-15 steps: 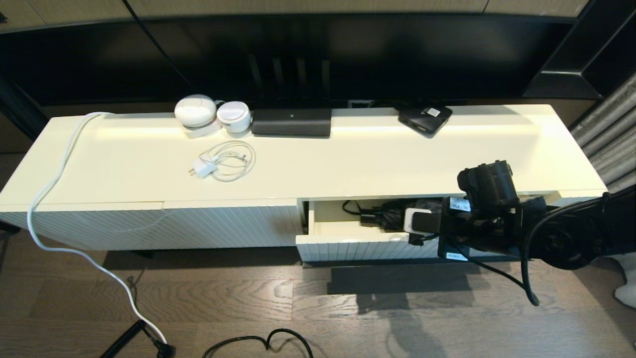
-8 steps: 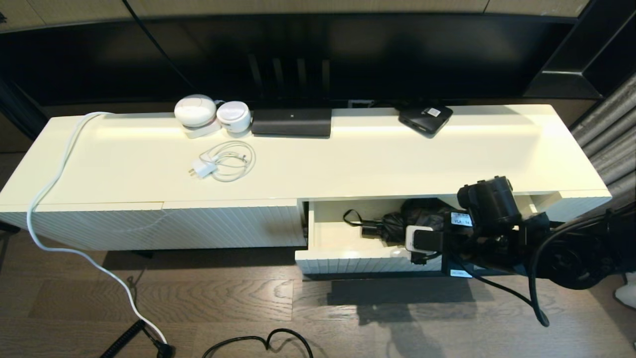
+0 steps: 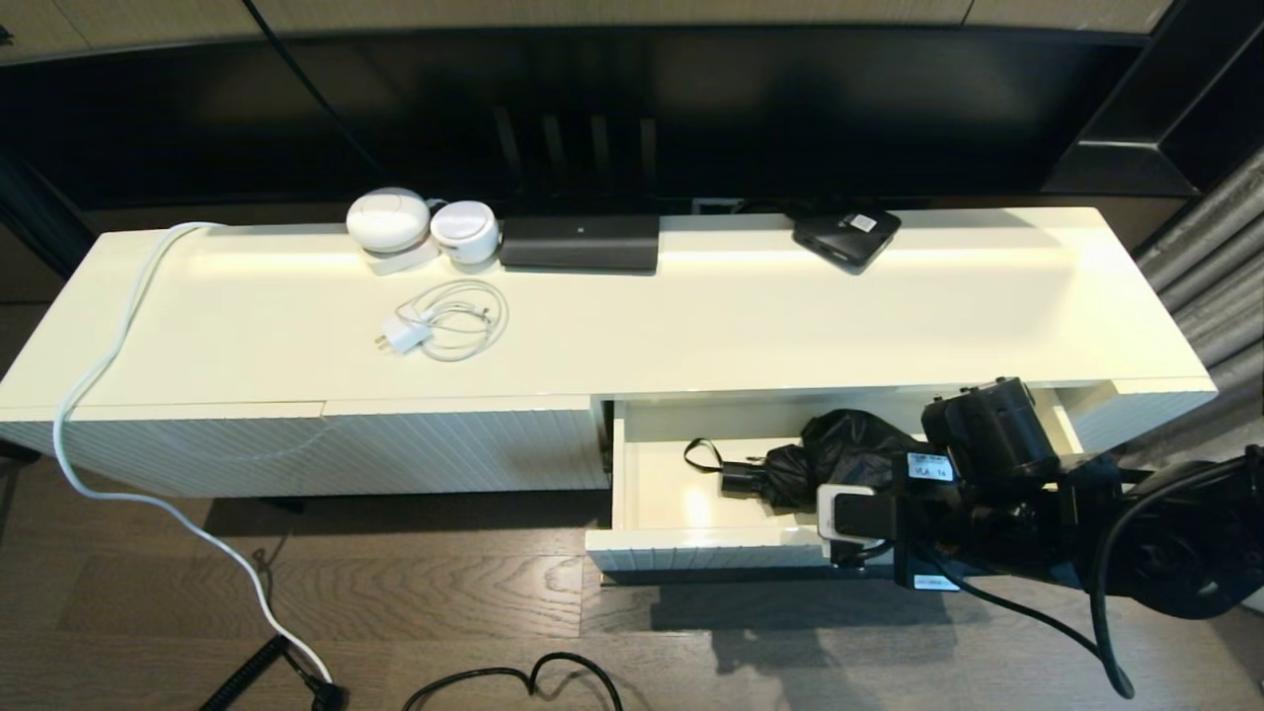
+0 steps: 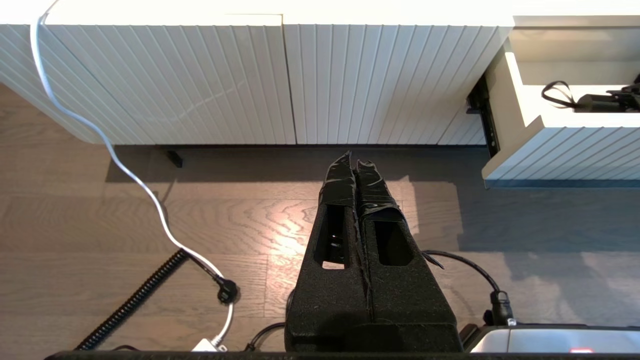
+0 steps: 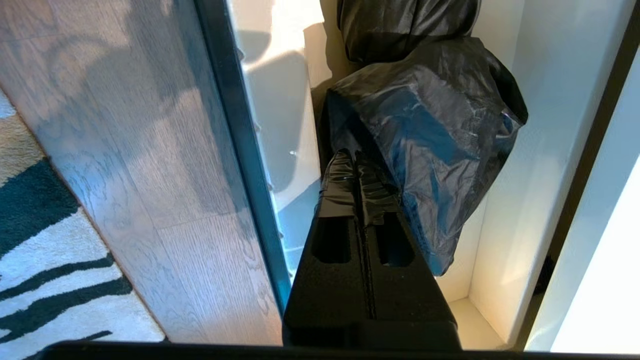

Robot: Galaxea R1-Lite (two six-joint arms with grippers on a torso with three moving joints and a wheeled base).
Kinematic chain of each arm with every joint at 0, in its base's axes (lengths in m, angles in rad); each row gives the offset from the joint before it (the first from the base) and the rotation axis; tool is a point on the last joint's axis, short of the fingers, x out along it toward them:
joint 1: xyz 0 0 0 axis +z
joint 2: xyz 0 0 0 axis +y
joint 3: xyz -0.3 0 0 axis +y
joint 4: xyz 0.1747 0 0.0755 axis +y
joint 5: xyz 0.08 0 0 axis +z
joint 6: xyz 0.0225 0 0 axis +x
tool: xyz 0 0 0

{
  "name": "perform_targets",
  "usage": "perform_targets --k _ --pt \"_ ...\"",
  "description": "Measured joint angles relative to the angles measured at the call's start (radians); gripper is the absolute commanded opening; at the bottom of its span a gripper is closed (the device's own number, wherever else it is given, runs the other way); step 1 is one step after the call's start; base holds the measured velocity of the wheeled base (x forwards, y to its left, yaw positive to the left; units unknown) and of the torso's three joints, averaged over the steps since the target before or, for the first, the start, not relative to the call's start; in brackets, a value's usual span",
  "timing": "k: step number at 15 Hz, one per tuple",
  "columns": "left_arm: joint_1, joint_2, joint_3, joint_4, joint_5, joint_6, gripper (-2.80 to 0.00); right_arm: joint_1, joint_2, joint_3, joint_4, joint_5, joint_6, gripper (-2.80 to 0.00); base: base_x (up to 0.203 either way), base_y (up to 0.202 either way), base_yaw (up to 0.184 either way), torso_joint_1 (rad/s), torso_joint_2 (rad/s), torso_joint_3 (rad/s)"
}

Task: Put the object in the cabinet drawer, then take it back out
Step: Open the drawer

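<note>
One black folding umbrella [image 3: 834,454] lies inside the one open cabinet drawer [image 3: 691,548], its short handle [image 3: 739,481] and thin wrist loop [image 3: 701,454] pointing toward the robot's left and its loose glossy fabric bunched toward the right. The right gripper [image 5: 356,162] is at the drawer's front edge, just beside the umbrella fabric [image 5: 430,130], its jaws pressed together and holding nothing. A small white tag on the right arm [image 3: 928,467] carries the letters VLA. The left gripper [image 4: 356,165] hangs over the wood floor [image 4: 150,210] in front of the cabinet, jaws closed and empty.

On the table [image 3: 741,316] stand two white rounded devices [image 3: 388,219] [image 3: 464,230], one long black rectangular box [image 3: 580,242], one small flat black box [image 3: 845,235] with a white label whose print is illegible, and one white charger with a coiled cable [image 3: 444,321]. One white cord [image 3: 109,365] runs off the table to the floor.
</note>
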Motion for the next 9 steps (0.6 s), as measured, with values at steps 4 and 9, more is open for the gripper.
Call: perform_targets --k 4,9 --pt "0.0 0.0 0.0 0.0 0.0 0.0 -2.8 0.015 -0.039 0.045 0.003 0.0 -0.001 -2.8 0.0 0.0 0.0 0.0 0.0 0.0" --pt "0.0 0.0 0.0 0.0 -0.001 0.0 -2.8 0.017 -0.091 0.038 0.012 0.001 -0.001 -2.8 0.0 0.0 0.0 0.0 0.0 0.0"
